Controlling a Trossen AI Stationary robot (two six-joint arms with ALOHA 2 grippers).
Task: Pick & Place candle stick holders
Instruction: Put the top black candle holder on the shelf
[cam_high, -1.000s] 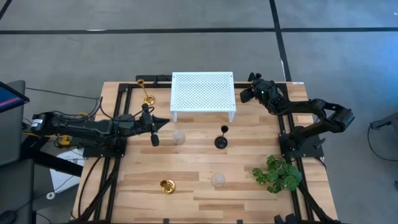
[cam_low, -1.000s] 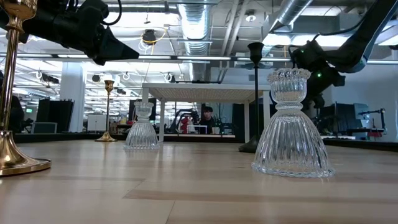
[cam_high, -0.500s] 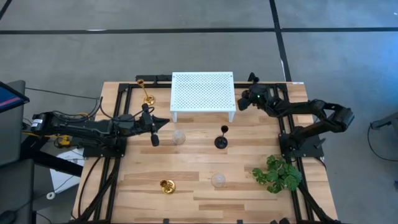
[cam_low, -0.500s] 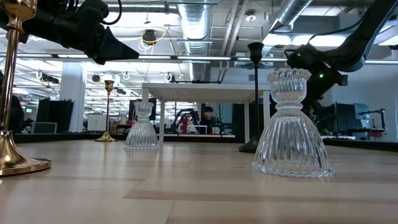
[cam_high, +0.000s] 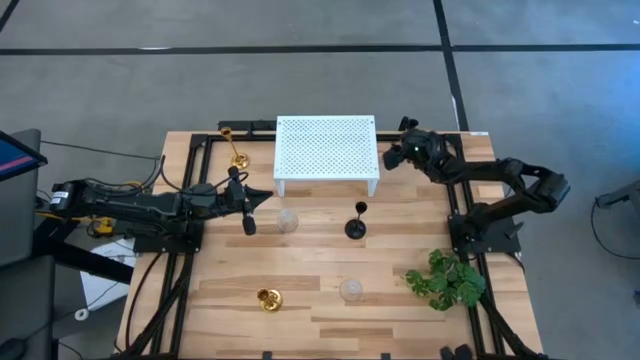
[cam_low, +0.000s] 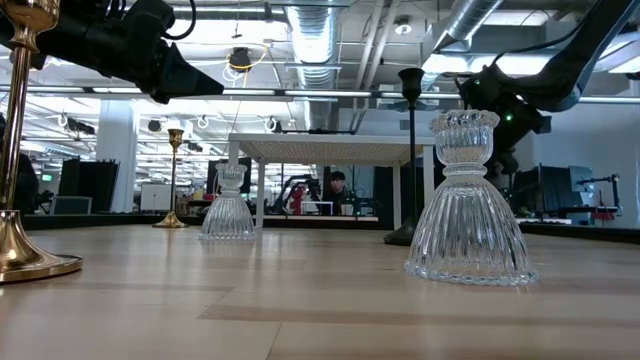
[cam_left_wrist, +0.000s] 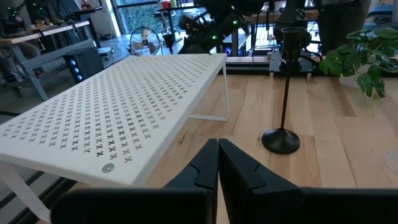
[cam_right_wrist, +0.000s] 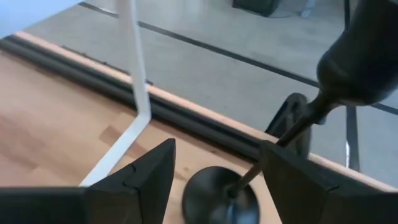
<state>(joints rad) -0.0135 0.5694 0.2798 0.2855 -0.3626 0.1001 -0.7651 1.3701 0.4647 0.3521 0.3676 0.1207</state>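
Note:
A black candle stick holder (cam_right_wrist: 217, 199) stands by the white platform's (cam_high: 325, 148) far right leg, its stem slanting up to its cup (cam_right_wrist: 357, 56). My right gripper (cam_high: 397, 157) is open, one finger on each side of its base. On the wood rest a tall black holder (cam_high: 355, 225), two clear glass ones (cam_high: 288, 220) (cam_high: 350, 290) and two tall gold ones, each on its round base. My left gripper (cam_high: 262, 196) hovers shut at the table's left, holding nothing. My right gripper's open fingers flank the black holder's round base (cam_right_wrist: 214, 200), coming slanting down from the table's right side. One finger (cam_right_wrist: 298, 180) stands right beside the stem (cam_right_wrist: 273, 149); I cannot tell whether it touches.
A green leafy plant (cam_high: 447, 278) sits at the near right. Black frame rails (cam_high: 190, 250) run along the table's left and right sides and its far edge. Bare wood lies between the holders in the middle.
My right gripper has nudged a little toward the platform and partway back, staying beside its far right corner. The holders on the wood have kept their places.

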